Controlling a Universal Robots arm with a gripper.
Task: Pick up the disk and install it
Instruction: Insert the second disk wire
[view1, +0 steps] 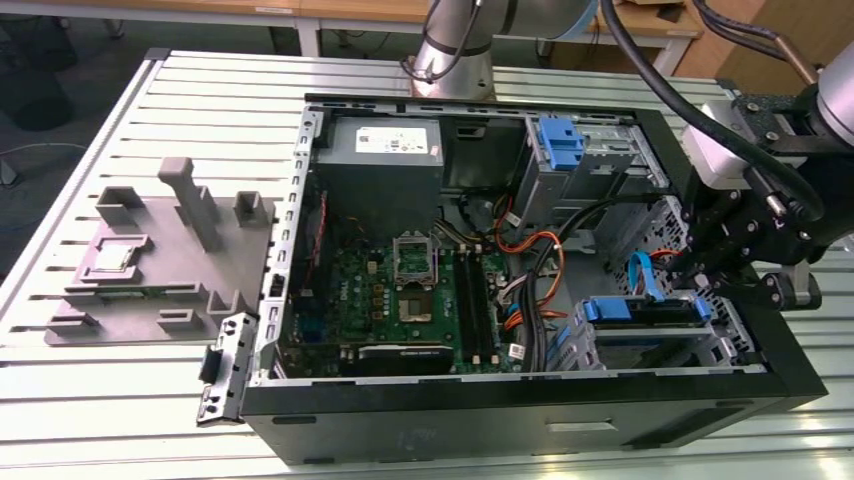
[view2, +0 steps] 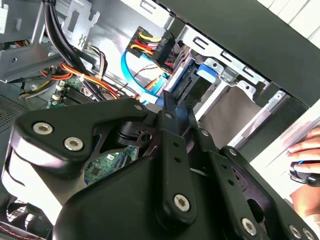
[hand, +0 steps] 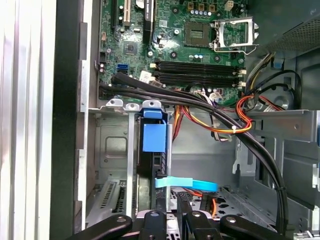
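The disk (view1: 643, 312) sits in the lower drive bay at the exterior view's right, inside the open computer case (view1: 534, 400). Its blue carrier rail lies across the top and its dark body hangs below. In the first wrist view the disk (hand: 154, 137) stands edge-on in the bay, a blue tab on its end. My gripper (view1: 714, 255) hangs over the case's right wall, just above that bay. In the second wrist view my gripper (view2: 180, 107) points at the disk (view2: 206, 70), close to its cable end. My gripper (hand: 171, 205) also shows right at the disk's near edge.
A grey power-supply box (view1: 380, 150) and a bare blue bracket (view1: 561, 145) sit at the case's far side. Black, orange and blue cables (hand: 215, 112) cross beside the bay. A grey fixture (view1: 154, 255) lies on the table. A hand (view2: 305, 160) rests outside the case.
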